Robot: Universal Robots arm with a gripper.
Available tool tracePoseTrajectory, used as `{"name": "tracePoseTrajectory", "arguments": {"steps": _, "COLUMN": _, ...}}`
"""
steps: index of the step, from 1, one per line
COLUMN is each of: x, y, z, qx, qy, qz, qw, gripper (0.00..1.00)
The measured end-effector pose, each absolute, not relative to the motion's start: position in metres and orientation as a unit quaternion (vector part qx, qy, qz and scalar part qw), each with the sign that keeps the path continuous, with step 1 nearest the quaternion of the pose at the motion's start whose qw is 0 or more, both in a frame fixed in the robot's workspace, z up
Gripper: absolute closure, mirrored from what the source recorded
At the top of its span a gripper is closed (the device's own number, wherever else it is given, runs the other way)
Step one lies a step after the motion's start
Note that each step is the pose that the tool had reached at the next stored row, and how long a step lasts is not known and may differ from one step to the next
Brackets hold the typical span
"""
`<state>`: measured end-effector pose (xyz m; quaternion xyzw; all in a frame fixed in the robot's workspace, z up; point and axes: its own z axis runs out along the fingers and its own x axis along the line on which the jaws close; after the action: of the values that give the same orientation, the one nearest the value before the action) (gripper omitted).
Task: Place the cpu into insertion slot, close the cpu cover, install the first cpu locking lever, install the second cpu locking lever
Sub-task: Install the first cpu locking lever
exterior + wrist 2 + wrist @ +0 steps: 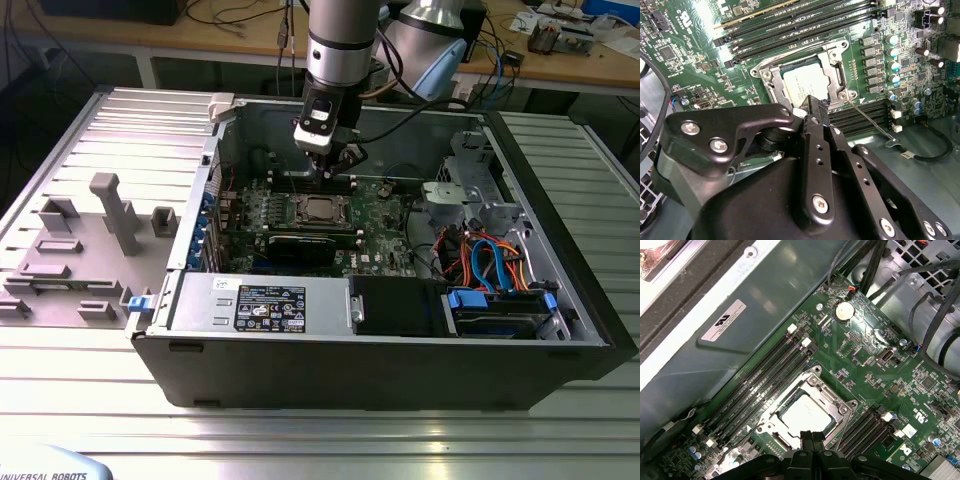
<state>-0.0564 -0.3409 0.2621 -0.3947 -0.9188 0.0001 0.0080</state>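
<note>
**Desk:** Where does the job stand inside the open dark-walled computer case (400, 370) on the slatted metal table (300, 440)?

**Arm:** The small square silver-topped cpu (802, 82) sits in the silver-rimmed square insertion slot (771, 416) on the green motherboard (865, 365). The thin silver windowed cpu cover (834, 65) lies down over it. I judge the first locking lever to be the step in hand.

**Desk:** And your pincer?

**Arm:** My black pincer (812, 436) is closed on nothing, close by the socket at its 12 o'clock in the exterior view. A thin wire lever (870, 120) slants off one socket corner and looks unlatched. Seating it would call for a downward press, then a tuck under its catch.
</note>
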Motion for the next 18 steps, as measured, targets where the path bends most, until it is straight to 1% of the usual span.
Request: {"name": "tracePoseTrajectory", "arguments": {"steps": 18, "x": -0.0613, "y": -0.3409, "z": 0.262, "qx": -0.395, "qy": -0.919, "qz": 0.0, "qw": 0.008, "gripper": 0.89}}
